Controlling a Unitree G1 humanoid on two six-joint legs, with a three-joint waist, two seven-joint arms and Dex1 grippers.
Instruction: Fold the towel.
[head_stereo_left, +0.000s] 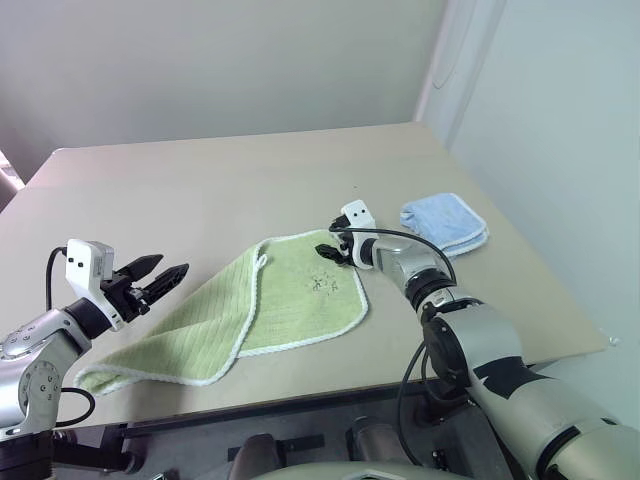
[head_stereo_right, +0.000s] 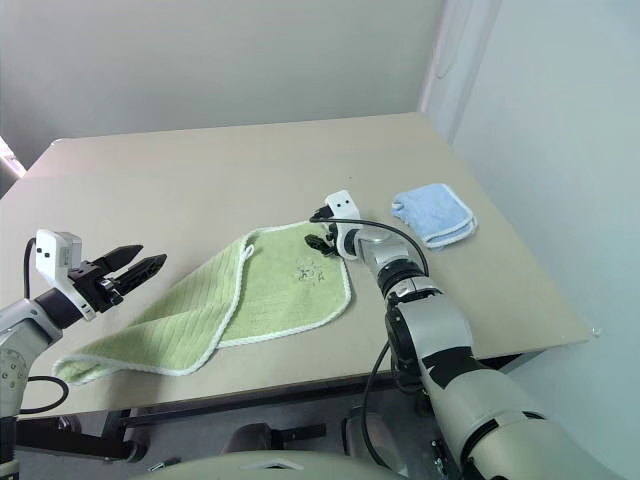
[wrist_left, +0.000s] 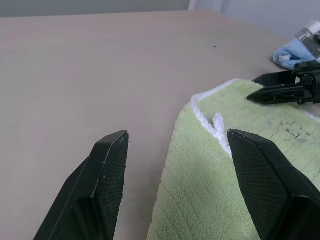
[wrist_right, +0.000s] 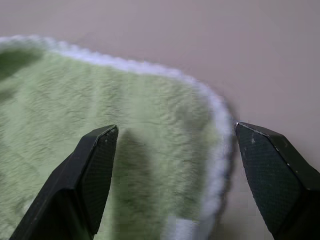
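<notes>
On the table, head views: my towel (head_stereo_left: 300, 295) lies flat on the beige table (head_stereo_left: 200, 180), toward the near edge.
Towel look: light green, ribbed terry, white trim all round, a small grey embroidered motif (head_stereo_left: 322, 284) on the flat right part; the left part is folded over into a long ribbed flap.
Towel axis: its long line runs from the near left corner by the table edge up toward the far right, where the rounded corner sits by my right gripper (head_stereo_left: 327, 250).
Right gripper: hangs just over that far edge of the towel, its fingers apart, nothing between them.
Left gripper (head_stereo_left: 165, 275): raised above the left flap, apart from the cloth, fingers spread and empty.
Blue towel (head_stereo_left: 445, 222): small, folded, white trim, lying on the table to the right of my right gripper, apart from the green one.
Left wrist view: my two fingers (wrist_left: 100, 180) stand wide; beyond them the white loop (wrist_left: 218, 123) on the trim, and my right gripper's black tips over the far green edge.
Right wrist view: my fingers (wrist_right: 92, 175) are spread over the rounded corner (wrist_right: 210, 110) of the towel, not pinching it.
</notes>
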